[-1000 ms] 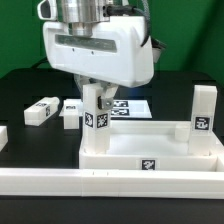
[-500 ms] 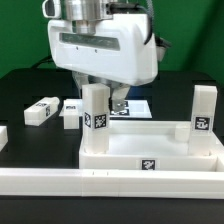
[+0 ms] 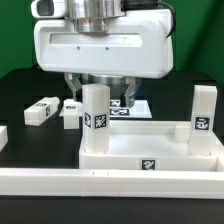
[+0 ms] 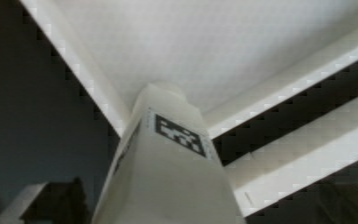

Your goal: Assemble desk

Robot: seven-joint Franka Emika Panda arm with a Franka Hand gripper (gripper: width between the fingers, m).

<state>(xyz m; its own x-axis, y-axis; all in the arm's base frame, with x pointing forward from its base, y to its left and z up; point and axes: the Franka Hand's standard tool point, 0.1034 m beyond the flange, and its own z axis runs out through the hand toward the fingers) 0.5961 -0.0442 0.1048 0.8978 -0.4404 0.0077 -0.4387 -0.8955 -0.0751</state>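
I saw the white desk top (image 3: 150,163) lying flat, rim up, with a tag on its front wall. One block leg (image 3: 95,118) stood upright at its corner on the exterior view's left, and a second leg (image 3: 204,110) stood upright at its right end, both tagged. A third leg (image 3: 41,110) and a fourth leg (image 3: 70,114) lay loose side by side, off to the left of the top.

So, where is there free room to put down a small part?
Free: the desk top floor between its two upright legs, and the black table between the loose legs and the front rail. Crowded: under the gripper, from the loose legs to the marker board.
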